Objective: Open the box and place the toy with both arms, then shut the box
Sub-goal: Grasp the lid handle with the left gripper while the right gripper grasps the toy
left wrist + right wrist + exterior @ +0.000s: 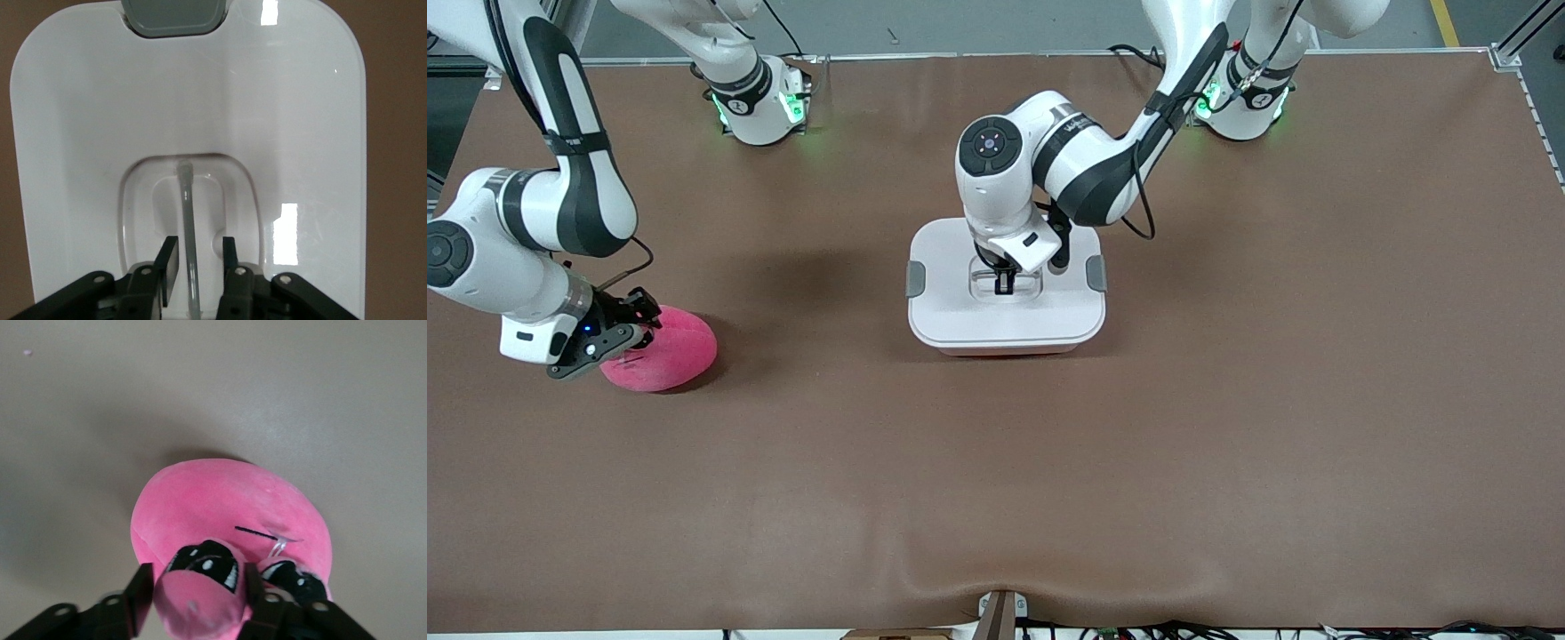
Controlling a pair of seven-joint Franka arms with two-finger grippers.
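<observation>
White lidded box (1007,307), left tool (195,267) astride its clear handle (187,220); right tool (197,593) open around pink toy's (220,507) snout.

One white box (1007,311), one pink toy (667,351), two robot arms (1040,169)

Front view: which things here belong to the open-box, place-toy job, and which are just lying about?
Belonging to the job:
- box, lid on
- handle, straddled by left claw
- toy, on the table; right claw around its snout

Lying about:
- only the table itself
</observation>
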